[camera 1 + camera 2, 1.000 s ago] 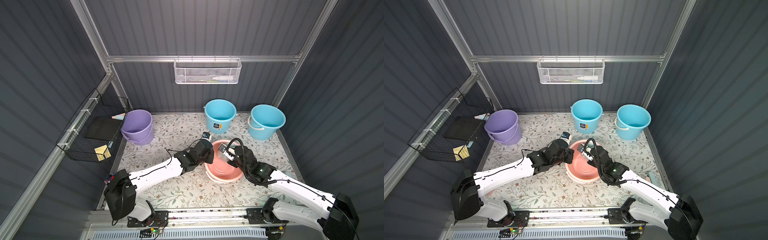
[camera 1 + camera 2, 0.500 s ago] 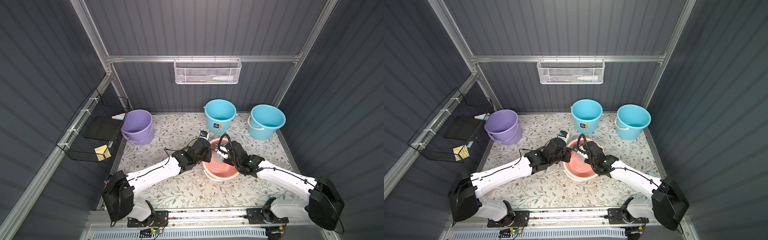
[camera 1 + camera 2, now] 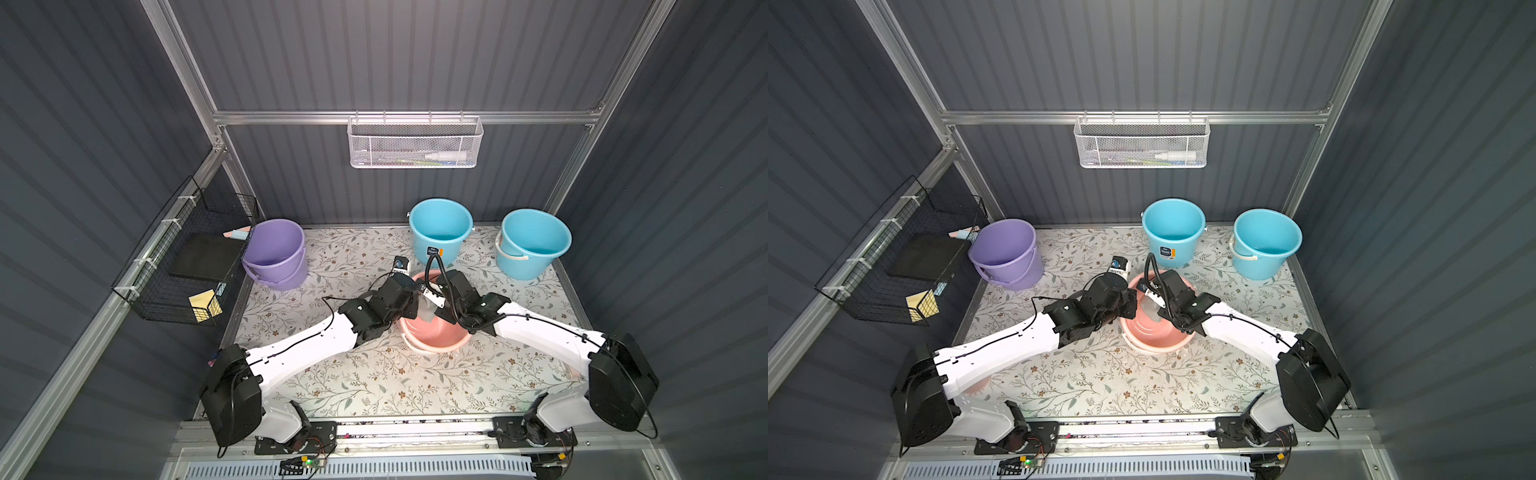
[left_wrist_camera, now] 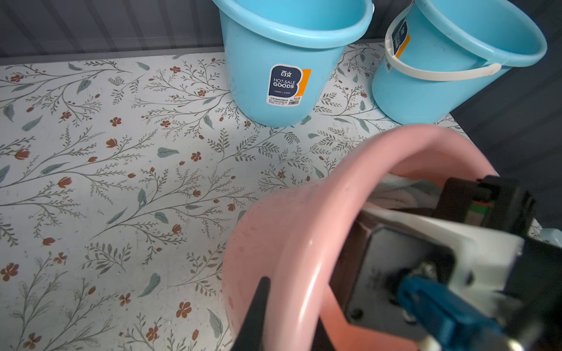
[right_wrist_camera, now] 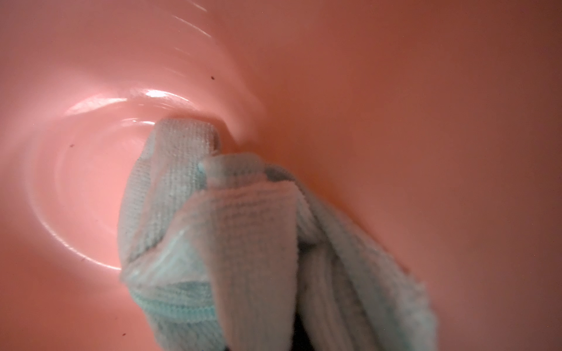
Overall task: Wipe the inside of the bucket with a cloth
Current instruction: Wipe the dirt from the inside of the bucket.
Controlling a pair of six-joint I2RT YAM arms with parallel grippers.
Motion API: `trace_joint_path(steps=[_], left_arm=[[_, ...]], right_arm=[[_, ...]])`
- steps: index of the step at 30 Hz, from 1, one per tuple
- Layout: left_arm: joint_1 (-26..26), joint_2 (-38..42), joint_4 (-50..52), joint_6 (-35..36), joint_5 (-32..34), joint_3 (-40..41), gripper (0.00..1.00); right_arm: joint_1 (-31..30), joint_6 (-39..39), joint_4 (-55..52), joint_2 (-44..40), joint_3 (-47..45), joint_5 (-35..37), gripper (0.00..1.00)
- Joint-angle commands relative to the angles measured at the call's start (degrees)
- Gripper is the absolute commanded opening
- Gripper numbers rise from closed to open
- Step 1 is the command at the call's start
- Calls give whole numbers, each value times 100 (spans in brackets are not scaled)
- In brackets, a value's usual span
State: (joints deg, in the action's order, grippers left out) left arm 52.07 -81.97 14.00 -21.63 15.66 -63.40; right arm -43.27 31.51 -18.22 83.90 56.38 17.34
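A pink bucket stands mid-floor, tipped a little. My left gripper is shut on its far-left rim; in the left wrist view one finger lies outside the pink wall and one inside, gripper. My right gripper reaches down into the bucket, shut on a pale blue cloth. In the right wrist view the bunched cloth presses against the bucket's inner wall near the bottom and hides my fingers.
A purple bucket stands at the back left, two blue buckets at the back right. A white mesh basket hangs on the back wall and a black wire rack on the left wall.
My right gripper has swept the cloth across the bucket's inside, from its right side toward the side that my left gripper holds. The bucket and the left gripper have shifted slightly left.
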Motion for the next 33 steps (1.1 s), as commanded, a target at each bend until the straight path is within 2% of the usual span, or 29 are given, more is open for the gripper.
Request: trace_joint_path(steps=[1, 5, 9, 19, 25, 33], left_arm=[[226, 160, 57, 112, -399, -63, 0], [214, 152, 156, 12, -119, -33, 0], [179, 108, 156, 19, -144, -38, 0], [84, 30, 151, 249, -159, -112, 0], [71, 17, 114, 348, -269, -185, 0], [70, 76, 88, 376, -349, -206, 0]], right_arm=[[55, -1217, -1164, 45, 44, -733, 0], [26, -1954, -1997, -529, 228, -1017, 0], [-11, -2641, -2740, -1106, 403, -1093, 0], [-50, -3692, -4288, -1861, 1413, -1341, 0], [-206, -3832, -5010, -1511, 1974, -1637, 0], [-310, -3866, -5633, -374, 2365, -1796, 0]])
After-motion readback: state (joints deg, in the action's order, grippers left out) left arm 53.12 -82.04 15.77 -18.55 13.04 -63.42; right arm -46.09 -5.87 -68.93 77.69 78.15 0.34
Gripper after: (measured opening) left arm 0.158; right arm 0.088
